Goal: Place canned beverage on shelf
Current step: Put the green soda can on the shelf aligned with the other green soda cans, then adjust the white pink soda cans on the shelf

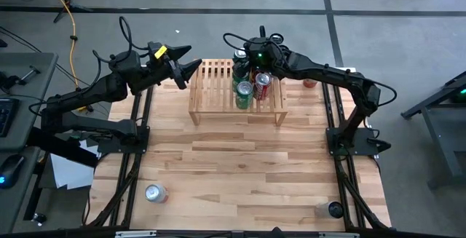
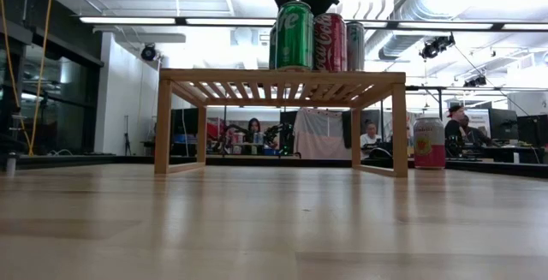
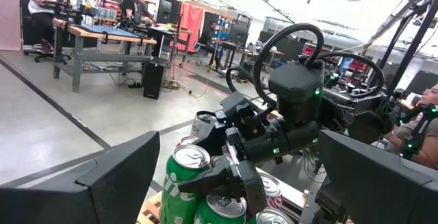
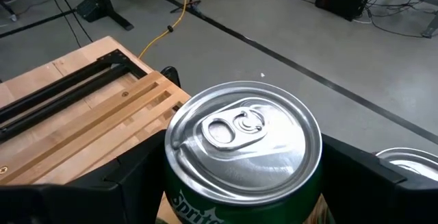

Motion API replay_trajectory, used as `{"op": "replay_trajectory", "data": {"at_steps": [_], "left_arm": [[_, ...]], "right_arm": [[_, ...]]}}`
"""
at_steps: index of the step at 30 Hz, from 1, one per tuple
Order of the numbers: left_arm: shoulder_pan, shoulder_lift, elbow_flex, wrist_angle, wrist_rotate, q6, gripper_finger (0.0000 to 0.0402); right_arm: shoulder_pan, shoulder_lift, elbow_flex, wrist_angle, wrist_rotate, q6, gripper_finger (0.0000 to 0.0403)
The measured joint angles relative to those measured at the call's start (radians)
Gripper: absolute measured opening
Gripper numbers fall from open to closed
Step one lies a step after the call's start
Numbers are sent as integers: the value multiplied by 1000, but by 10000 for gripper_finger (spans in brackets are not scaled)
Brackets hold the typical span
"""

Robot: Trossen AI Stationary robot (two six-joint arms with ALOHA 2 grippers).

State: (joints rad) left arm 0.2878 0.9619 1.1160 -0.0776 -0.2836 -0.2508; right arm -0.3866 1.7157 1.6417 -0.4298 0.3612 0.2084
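Observation:
The shelf is a low light-wood slatted rack at the table's far middle. Several cans stand upright on its right half, among them a green one and a red one. My right gripper reaches in from the right over the shelf's far edge and is open around a green can. My left gripper hangs open in the air just off the shelf's far left corner, with nothing between its fingers. My right gripper has one finger beside each of two opposite sides of the green can's wall, just below its top rim. The fingers come from the table's right, slanting down. The can is upright, tab up. Its bottom is hidden.
A pink can stands on the table right of the shelf. A silver can stands near the front left and a dark can stands near the front right. The shelf's left half is bare slats. People sit at desks beyond the table.

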Motion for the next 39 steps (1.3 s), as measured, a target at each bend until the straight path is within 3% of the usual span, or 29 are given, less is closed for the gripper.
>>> {"op": "replay_trajectory", "data": {"at_steps": [21,31,39], "left_arm": [[0,0,0,0,0,0,388],[0,0,0,0,0,0,388],[0,0,0,0,0,0,388]], "right_arm": [[0,-1,0,-26,-1,5,308],[0,-1,0,-31,-2,48,341],[0,-1,0,-20,-1,48,346]]}}
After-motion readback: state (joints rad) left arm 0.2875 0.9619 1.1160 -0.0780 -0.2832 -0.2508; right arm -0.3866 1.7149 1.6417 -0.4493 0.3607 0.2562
